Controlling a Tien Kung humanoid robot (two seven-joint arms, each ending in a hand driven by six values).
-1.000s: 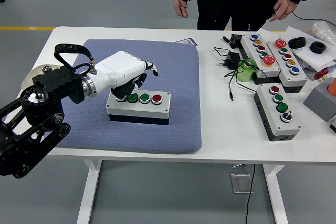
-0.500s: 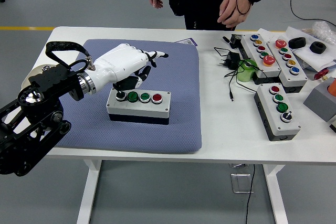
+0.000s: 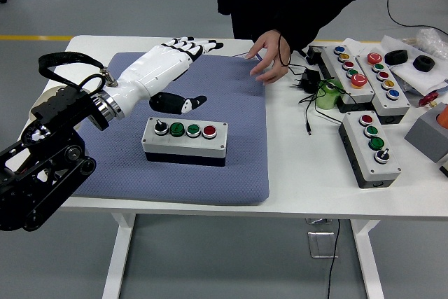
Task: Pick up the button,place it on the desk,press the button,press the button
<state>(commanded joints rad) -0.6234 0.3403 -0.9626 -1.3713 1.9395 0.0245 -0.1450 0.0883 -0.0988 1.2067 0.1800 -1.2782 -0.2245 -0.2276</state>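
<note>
A grey button box [image 3: 185, 141] with a black knob, two green buttons and a red button lies on the blue-grey mat [image 3: 238, 124]. My left hand [image 3: 183, 50], white with black fingertips, hovers above the mat behind the box. Its fingers are stretched out and hold nothing. It is well clear of the box. A person leans over the far edge and reaches a hand [image 3: 267, 59] over the mat's far right corner. My right hand does not show.
Three more button boxes [image 3: 369, 146] [image 3: 346, 68] [image 3: 385, 82] lie at the right, with a black adapter and cables [image 3: 306, 82] and a green cup [image 3: 327, 94]. A grey block [image 3: 428, 136] and black rings [image 3: 409, 59] sit at the far right.
My left hand has lifted off the box's left end and swung back and up, its fingers straightening. The person has stepped left and leaned in, reaching a hand over the mat's corner.
</note>
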